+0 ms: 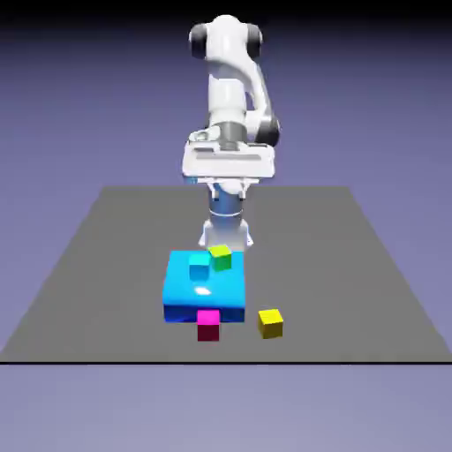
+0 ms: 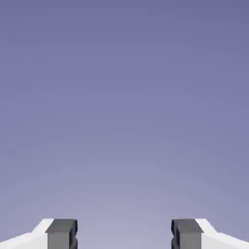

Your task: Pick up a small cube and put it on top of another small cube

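Item nearest the camera: magenta cube (image 1: 208,325), small, near the counter's (image 1: 97,265) front edge, touching or just before the front face of the large blue block (image 1: 204,287).

Task item: small yellow cube (image 1: 271,323), plain, resting free on the counter near the front edge, just beside the blue block's front corner on the exterior view's right, apart from the magenta cube. Nothing grips it.

Adjacent: lime-green cube (image 1: 220,257) sits on the blue block's top toward its rear; a small cyan cube (image 1: 199,271) appears beside it on the same top, hard to separate from the block's colour.

End effector (image 2: 124,234): fingers spread wide, nothing between them; the hand view shows only backdrop, so it seems aimed away from the counter. In the exterior view the hand is held high near the arm's base, well apart from all cubes.

Step in hand, by judgement: approach not yet begun. Next move calls for turning the hand downward, travelling forward over the yellow cube, aligning the fingers with its faces, then descending around it.
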`<state>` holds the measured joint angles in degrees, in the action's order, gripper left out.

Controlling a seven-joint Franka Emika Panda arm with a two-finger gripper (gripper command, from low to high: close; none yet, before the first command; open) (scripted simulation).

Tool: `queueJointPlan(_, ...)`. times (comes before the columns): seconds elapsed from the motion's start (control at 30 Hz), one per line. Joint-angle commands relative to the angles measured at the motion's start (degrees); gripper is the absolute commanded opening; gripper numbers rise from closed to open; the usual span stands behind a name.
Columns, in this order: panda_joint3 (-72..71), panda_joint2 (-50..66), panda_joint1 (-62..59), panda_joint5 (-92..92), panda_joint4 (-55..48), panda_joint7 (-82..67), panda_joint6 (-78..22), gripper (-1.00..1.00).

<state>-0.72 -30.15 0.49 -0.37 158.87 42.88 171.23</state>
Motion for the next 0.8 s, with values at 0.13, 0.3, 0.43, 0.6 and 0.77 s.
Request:
queueJointPlan(0.13,-2.99,10.39,-0.81,-1.52,-8.85,1.77,-11.52,0.0)
queueJointPlan(0.3,-5.98,20.77,-1.62,-3.03,-17.7,3.55,-23.04,0.0)
queueJointPlan(0.43,-8.38,29.07,-2.26,-4.24,-24.78,4.97,-32.25,0.0)
queueJointPlan(0.6,-11.37,39.46,-3.07,-5.76,-33.63,6.74,-43.77,0.0)
queueJointPlan(0.77,-14.36,49.84,-3.88,-7.27,-42.48,8.51,-55.29,0.0)
